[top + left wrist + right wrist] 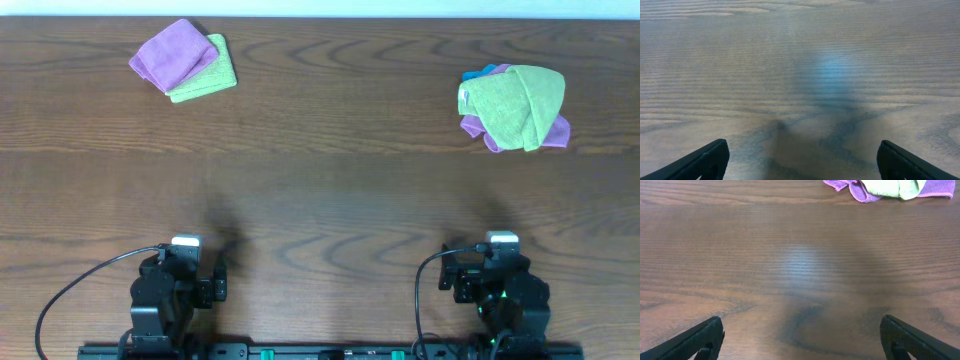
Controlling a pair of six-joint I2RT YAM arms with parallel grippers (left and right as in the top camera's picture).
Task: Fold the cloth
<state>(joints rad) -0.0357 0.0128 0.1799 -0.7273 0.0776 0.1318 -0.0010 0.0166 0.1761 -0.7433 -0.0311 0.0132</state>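
A heap of unfolded cloths lies at the far right of the table: a green cloth [517, 103] on top, a purple cloth [556, 134] under it and a bit of blue cloth [482, 72] at its back. The heap's near edge shows at the top of the right wrist view [890, 187]. At the far left a folded purple cloth [172, 53] lies on a folded green cloth [211, 75]. My left gripper [801, 159] and right gripper [801, 337] are both open and empty, low over bare wood at the near edge, far from all cloths.
The brown wooden table [330, 190] spans the whole view. Both arm bases stand at the near edge, left [172, 290] and right [500, 290], with black cables beside them.
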